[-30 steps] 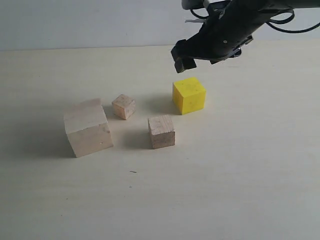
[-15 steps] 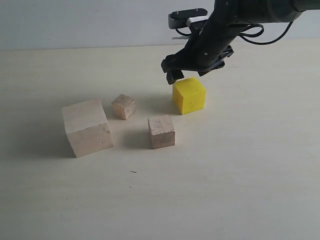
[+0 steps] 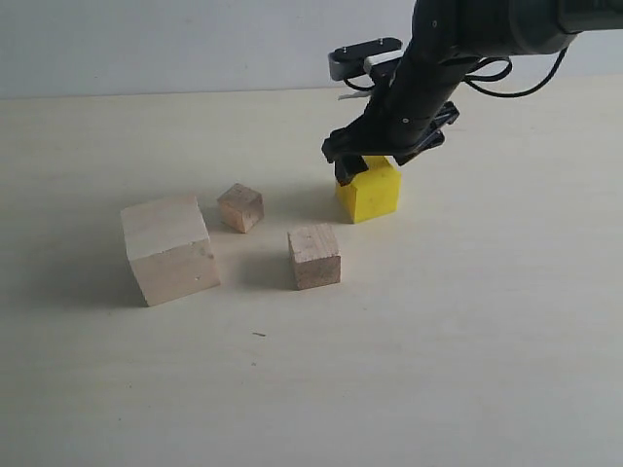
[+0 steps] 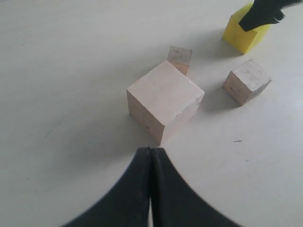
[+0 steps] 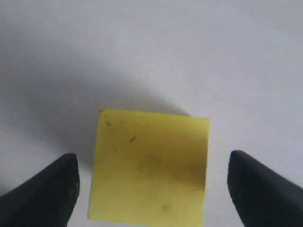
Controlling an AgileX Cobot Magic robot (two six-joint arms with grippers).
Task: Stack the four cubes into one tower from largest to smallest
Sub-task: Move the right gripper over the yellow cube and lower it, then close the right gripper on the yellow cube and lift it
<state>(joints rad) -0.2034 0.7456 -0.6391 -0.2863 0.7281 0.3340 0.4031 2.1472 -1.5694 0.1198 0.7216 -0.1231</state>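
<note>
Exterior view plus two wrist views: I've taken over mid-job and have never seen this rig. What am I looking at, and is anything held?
This is a two-armed robot. Each arm ends in a two-fingered end effector with a camera on its wrist. The exterior view looks at the table from off the arms. Four cubes sit apart on it, none stacked: a large pale cube, a yellow cube, a light-brown cube and a small pinkish cube. The right wrist view shows the right end effector open, one finger either side of the yellow cube, not gripping it. The left wrist view shows the left end effector shut and empty. Nothing is held.
</note>
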